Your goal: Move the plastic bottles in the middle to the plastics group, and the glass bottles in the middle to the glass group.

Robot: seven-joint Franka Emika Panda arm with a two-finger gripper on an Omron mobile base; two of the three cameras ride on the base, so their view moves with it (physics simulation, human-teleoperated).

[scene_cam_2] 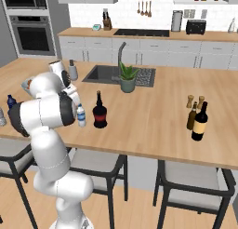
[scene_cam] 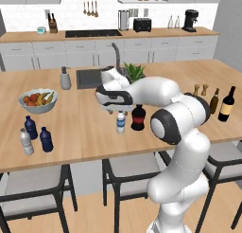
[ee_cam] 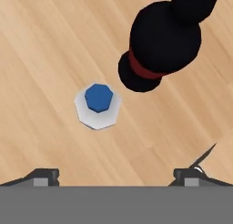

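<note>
your gripper (ee_cam: 116, 175) hangs over counter (scene_cam: 85, 132), jaws wide apart, nothing between them. clear bottle (ee_cam: 97, 105) straight below, blue cap up. black bottle (ee_cam: 159, 43) just beside it, red label band, no writing you can read. plastics group (scene_cam: 34, 135) far left near fruit bowl (scene_cam: 38, 100). glass group (scene_cam: 222, 103) far right by pepper mills (scene_cam: 200, 90).

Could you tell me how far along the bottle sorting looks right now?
Three small bottles already stand in the plastics group. The open pincer hangs above the clear bottle, holding nothing. That bottle and the squat black bottle are both in the middle; the glass group awaits the black one.
</note>
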